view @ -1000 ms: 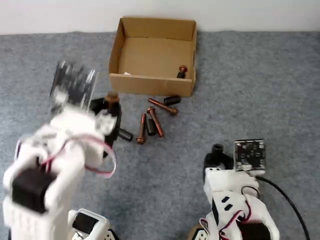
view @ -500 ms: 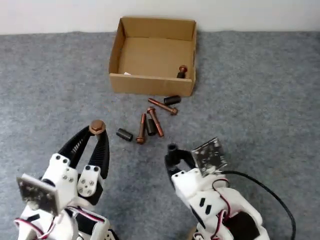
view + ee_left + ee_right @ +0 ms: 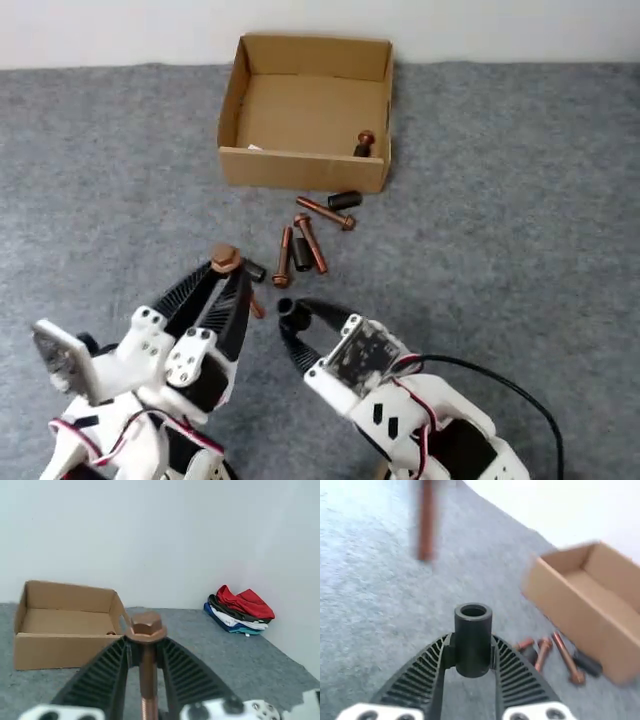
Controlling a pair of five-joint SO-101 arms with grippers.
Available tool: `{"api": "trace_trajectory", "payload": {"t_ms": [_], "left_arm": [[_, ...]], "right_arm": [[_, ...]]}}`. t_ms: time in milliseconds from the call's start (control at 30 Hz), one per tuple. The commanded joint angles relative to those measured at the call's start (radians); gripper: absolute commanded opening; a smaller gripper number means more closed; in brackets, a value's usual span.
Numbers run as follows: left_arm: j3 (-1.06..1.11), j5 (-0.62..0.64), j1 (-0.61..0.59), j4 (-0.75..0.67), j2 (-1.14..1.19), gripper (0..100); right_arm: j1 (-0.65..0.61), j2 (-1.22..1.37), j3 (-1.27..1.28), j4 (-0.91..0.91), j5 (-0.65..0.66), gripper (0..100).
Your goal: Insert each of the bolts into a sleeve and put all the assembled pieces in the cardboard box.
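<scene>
Bolt [image 3: 146,666] sits in left claw [image 3: 146,647], sleeve [image 3: 473,639] in right claw [image 3: 472,649].

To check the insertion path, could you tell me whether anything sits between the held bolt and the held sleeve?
Nothing visible does; only bare carpet shows between the bolt and the sleeve.

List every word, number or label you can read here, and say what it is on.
No readable text anywhere.
The brown cardboard box, the copper bolt and the black cylindrical sleeve bear no visible markings.
A small white patch inside the box is too small to read.
</scene>
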Motion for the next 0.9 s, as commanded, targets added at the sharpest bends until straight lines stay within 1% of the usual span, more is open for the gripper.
{"api": "trace_trajectory", "payload": {"t_ms": [0,100,200,333,500,767,867], "left_arm": [[0.021,0.018,0.005,-0.087,0.002,0],[0.059,0.02,0.006,-0.132,0.002,0],[0.07,0.02,0.009,-0.124,0.002,0],[0.067,0.02,0.044,-0.066,0.002,0],[0.065,0.017,0.046,-0.041,0.002,0],[0.097,0.014,0.049,0.031,0.002,0],[0.127,-0.041,0.052,0.083,0.002,0]], "right_arm": [[-0.058,-0.012,-0.011,-0.044,0.04,0.9],[-0.067,-0.012,-0.008,-0.07,0.064,0.9],[-0.065,-0.012,-0.009,-0.076,0.066,0.9],[-0.064,-0.012,-0.011,-0.077,0.066,0.9],[-0.064,-0.013,-0.014,-0.079,0.066,0.9],[0.004,-0.018,-0.035,-0.079,0.066,0.9],[0.005,-0.016,-0.041,-0.079,0.066,0.9]]}}
